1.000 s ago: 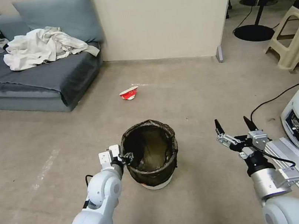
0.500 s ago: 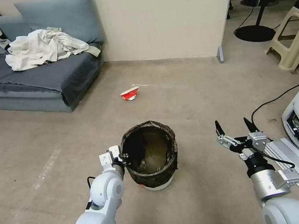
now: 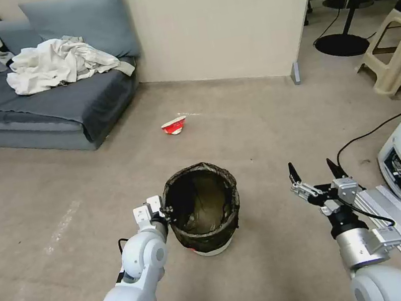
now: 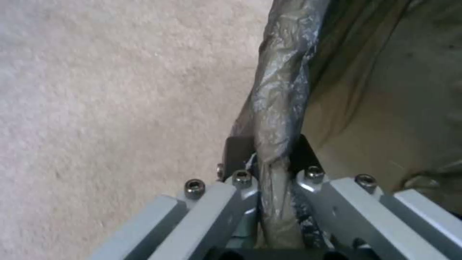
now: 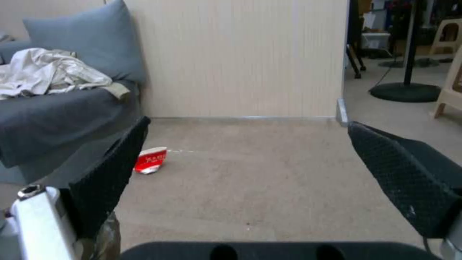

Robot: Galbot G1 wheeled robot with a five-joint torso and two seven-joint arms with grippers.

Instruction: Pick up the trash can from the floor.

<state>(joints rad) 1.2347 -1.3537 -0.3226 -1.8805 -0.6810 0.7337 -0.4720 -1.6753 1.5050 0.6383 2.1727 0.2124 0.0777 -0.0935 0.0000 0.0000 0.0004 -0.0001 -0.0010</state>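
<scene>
Over floor (image 3: pixel 267 125), left gripper (image 3: pixel 166 211) jaws clamp trash can (image 3: pixel 203 209) rim.

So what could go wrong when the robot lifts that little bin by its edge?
The left tool pinches only one side of the rim of the small round white plastic trash can with the dark bag, so the can may tilt. The thin bag sits between the fingers and could slip or tear. The right tool hangs open, away from the can, giving no support.
</scene>
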